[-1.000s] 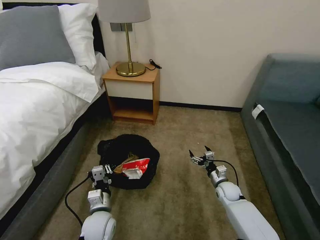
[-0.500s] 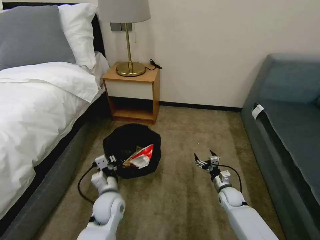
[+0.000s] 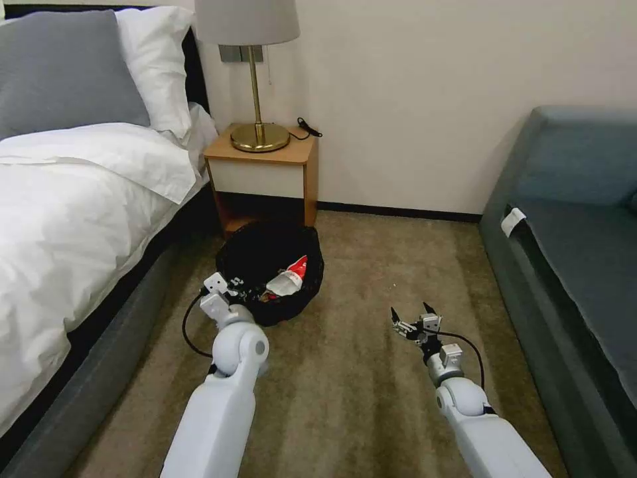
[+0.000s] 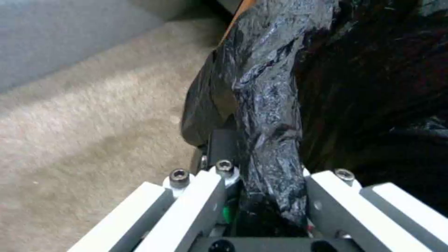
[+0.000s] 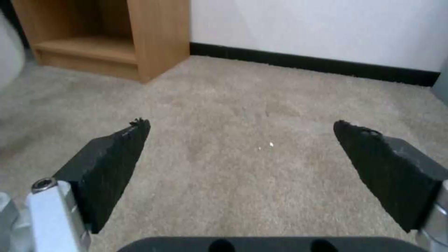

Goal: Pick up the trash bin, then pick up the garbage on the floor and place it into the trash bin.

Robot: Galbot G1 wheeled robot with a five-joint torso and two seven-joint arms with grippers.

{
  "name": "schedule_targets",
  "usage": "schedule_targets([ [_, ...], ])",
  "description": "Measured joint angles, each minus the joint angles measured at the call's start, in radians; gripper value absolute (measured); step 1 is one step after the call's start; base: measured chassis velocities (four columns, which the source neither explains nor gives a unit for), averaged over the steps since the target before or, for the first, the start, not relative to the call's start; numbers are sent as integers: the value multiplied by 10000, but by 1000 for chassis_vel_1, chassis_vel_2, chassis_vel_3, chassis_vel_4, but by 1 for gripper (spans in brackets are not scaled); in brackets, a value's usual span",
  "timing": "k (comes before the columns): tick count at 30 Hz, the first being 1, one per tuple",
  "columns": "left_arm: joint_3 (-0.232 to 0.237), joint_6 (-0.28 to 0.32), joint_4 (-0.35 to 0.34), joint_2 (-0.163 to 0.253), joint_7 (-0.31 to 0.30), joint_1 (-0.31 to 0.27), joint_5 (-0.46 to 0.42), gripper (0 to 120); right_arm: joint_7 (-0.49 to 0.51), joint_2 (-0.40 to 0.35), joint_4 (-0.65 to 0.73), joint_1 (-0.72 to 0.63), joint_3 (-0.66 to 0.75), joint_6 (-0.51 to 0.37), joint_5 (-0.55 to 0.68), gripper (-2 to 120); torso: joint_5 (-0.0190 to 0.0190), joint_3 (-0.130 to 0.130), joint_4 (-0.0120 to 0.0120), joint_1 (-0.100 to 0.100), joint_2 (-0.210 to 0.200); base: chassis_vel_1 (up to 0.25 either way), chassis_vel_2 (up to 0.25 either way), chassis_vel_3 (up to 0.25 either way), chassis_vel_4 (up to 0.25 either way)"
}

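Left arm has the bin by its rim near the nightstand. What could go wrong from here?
The left gripper pinches mostly crinkled bag at the trash bin rim, so the liner might slip or tear. The bin sits close to the nightstand and may bump it. A red-and-white packet lies near the top and could spill if the bin tilts.

The head camera looks down the carpet (image 3: 358, 372); both wrist cameras skim it close, perhaps sharing the nightstand (image 5: 140, 38).
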Motion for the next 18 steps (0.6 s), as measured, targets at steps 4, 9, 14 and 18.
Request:
schedule_targets([
  [4, -152, -81, 647, -302, -72, -611, -210, 3, -24, 71, -298, 110, 6, 130, -94, 100, 1, 0, 0, 0, 0, 0, 0, 0, 0],
  [9, -255, -156, 1342, -662, -99, -1213, -360, 3, -59, 116, -636, 235, 9, 279, -159, 100, 1, 1, -1, 0, 0, 0, 0, 0, 0],
  [14, -420, -286, 2479, -770, -69, -1807, -452, 3, -94, 123, -932, 398, 16, 414, -187, 100, 1, 0, -1, 0, 0, 0, 0, 0, 0],
  [18, -586, -561, 3722, -770, 34, -2138, -372, 3, -147, 120, -1081, 503, 9, 471, -188, 100, -2, 1, -1, 1, 0, 0, 0, 0, 0],
])
